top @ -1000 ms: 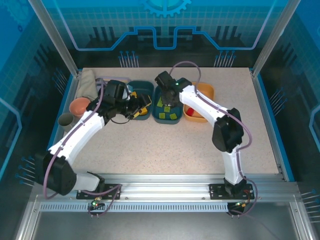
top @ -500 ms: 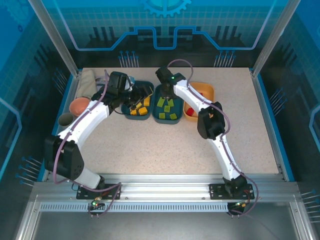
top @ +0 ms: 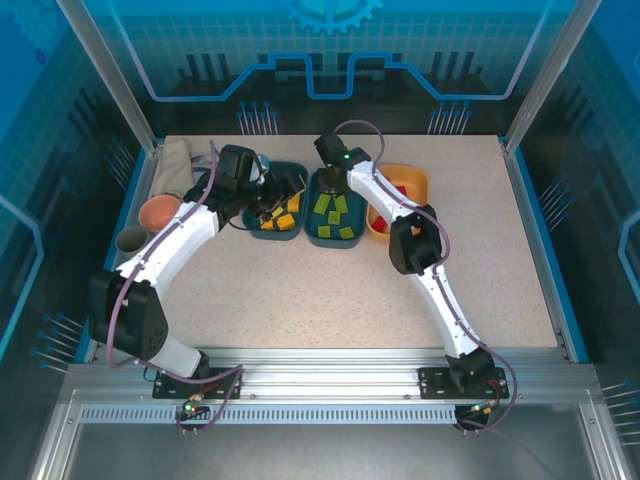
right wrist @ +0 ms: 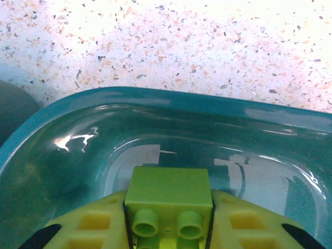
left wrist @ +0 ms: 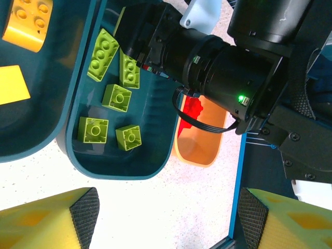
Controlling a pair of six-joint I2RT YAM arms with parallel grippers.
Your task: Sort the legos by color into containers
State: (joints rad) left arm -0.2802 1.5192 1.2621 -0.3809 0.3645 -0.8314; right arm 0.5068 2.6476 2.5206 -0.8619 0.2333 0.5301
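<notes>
Between the fingers (right wrist: 88,228) of the right gripper (right wrist: 168,229) sits a green brick (right wrist: 168,194), studs facing the wrist camera. The pads clamp it on both flanks. Brick and fingers hang inside the middle bin (right wrist: 155,106), close to its curved far wall, with speckled table (right wrist: 207,46) beyond the rim. Whether the brick touches the bin floor cannot be told. From above, this gripper stands over the far end of that teal bin.

Five loose green bricks (left wrist: 116,97) lie on the same bin's floor, in the half nearer the arm bases and apart from the held one. None of them touches the fingers.

The left gripper (left wrist: 166,220) has its fingers wide apart with nothing between them. In its wrist view, bare table shows in the gap, just on the near side of the middle bin's rim. From above it is over the left bin (left wrist: 46,116), which holds yellow bricks (left wrist: 27,19), well clear of its pads.

The orange bin (left wrist: 199,145) sits just beside the middle bin on the right, and a red brick (left wrist: 193,110) lies in it, partly hidden behind the right arm's black wrist.
</notes>
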